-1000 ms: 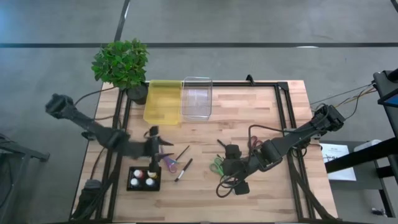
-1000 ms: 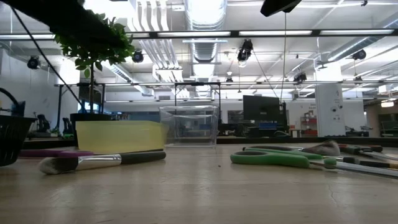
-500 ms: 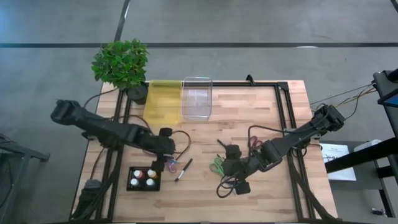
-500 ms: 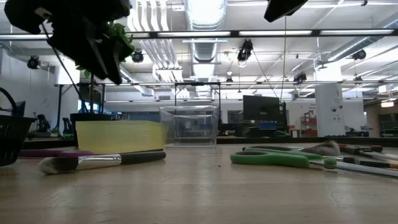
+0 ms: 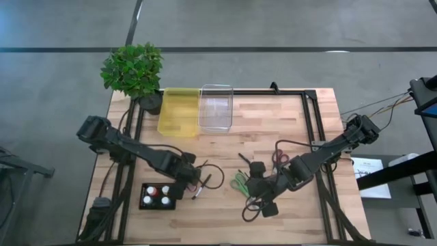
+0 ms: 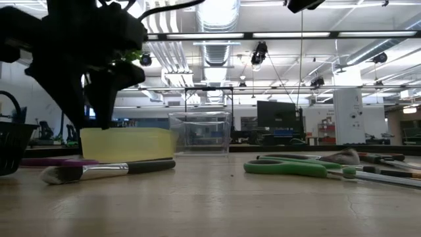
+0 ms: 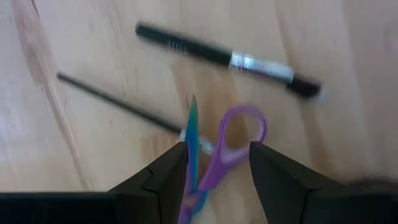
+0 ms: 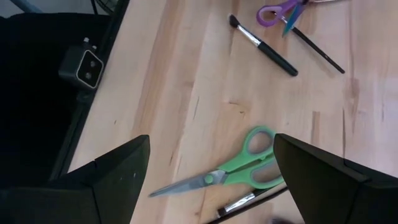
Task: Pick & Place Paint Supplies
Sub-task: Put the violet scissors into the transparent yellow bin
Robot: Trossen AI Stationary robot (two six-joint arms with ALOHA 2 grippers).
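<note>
Left gripper (image 7: 217,163) hovers over the pale wooden table (image 5: 287,116), fingers apart, gripping nothing, directly above the purple-handled scissors (image 7: 231,140). Beside the scissors lie a thin dark-handled paintbrush (image 7: 118,102) and a thicker black brush with a silver ferrule (image 7: 227,57). A black tray of small paint bottles (image 5: 158,196) sits near the table's front edge, close to the left arm. Right gripper (image 8: 208,165) hangs with fingers spread wide over the green-handled scissors (image 8: 239,169), holding nothing. A yellow bin (image 5: 179,111) and a clear plastic bin (image 5: 216,107) stand side by side at the far edge.
</note>
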